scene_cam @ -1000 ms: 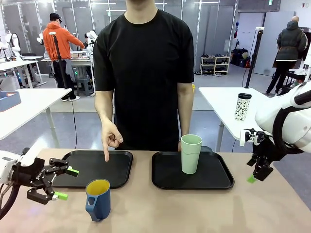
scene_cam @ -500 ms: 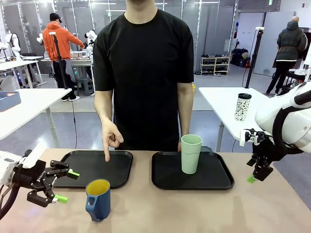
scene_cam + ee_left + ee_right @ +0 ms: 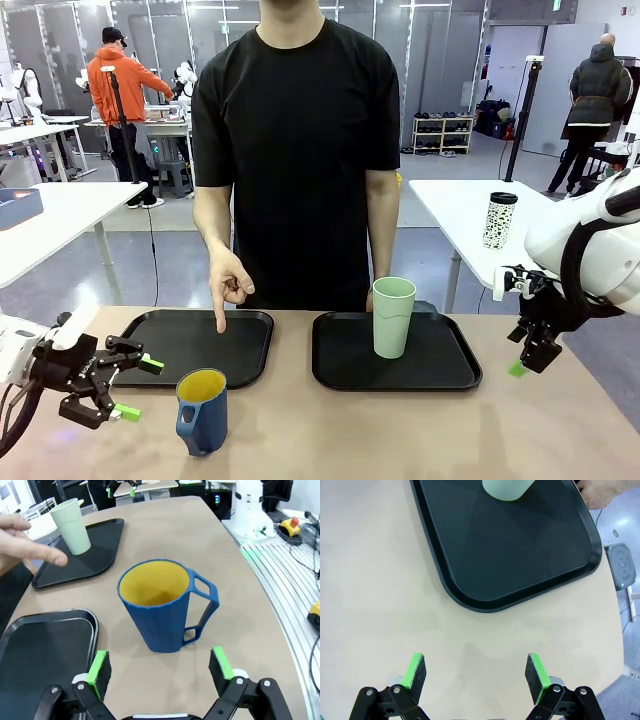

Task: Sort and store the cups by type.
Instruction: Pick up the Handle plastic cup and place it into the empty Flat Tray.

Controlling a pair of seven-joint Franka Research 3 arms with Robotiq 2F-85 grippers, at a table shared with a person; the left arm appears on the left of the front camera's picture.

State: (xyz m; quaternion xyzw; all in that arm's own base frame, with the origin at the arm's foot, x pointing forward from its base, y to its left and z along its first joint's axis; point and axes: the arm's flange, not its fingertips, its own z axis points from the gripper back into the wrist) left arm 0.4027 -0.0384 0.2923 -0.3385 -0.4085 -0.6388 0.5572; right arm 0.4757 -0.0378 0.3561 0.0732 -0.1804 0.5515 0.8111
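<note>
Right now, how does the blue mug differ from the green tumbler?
The blue mug has a handle and a yellow inside; the green tumbler has no handle. The mug is shorter, the tumbler taller. The mug stands on the table, the tumbler on a black tray. Both stand upright.

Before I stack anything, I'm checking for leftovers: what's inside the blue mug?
Inside the blue mug, only bare yellow wall shows; its near wall covers the bottom's closest part.
</note>
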